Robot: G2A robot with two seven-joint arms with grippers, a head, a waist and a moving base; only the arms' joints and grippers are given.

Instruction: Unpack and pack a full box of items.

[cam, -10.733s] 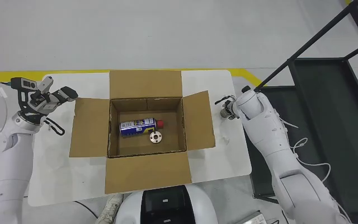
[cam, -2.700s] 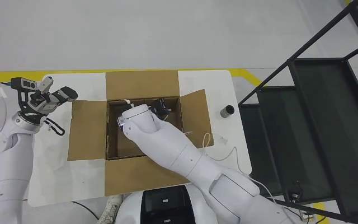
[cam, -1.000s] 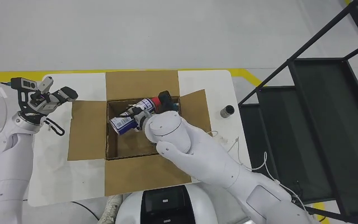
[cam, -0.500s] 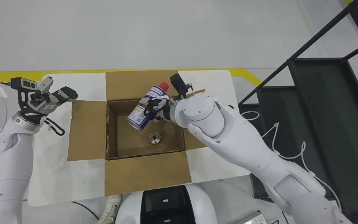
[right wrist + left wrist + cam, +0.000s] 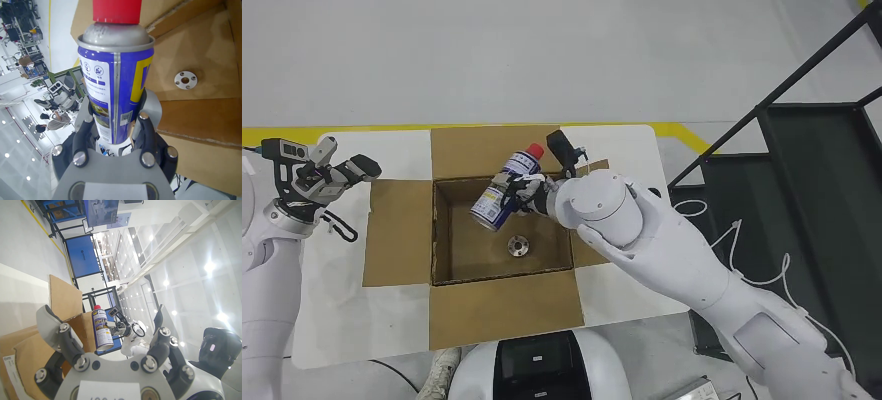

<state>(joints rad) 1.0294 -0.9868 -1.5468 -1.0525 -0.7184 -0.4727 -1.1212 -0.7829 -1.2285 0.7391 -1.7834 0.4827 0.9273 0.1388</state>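
A blue spray can (image 5: 504,187) with a red cap hangs above the open cardboard box (image 5: 400,232), over its far half. My right gripper (image 5: 519,192) is shut on the spray can (image 5: 115,79), holding it around the lower body. From the left wrist view the spray can (image 5: 101,328) shows in the distance. A round metal flange (image 5: 518,245) lies flat on the box floor, also visible as the flange (image 5: 185,80) from the right wrist. My left gripper (image 5: 344,168) stands open off the table's left edge, and the left gripper (image 5: 102,315) holds nothing.
The box's four flaps lie spread on the white table (image 5: 642,255). A small dark cylinder (image 5: 648,199) stands on the table right of the box. A black metal rack (image 5: 802,180) stands beyond the table's right edge.
The right arm reached into the box, took hold of the lying spray can and raised it above the box. Over the last half second little has moved. The left arm kept still.
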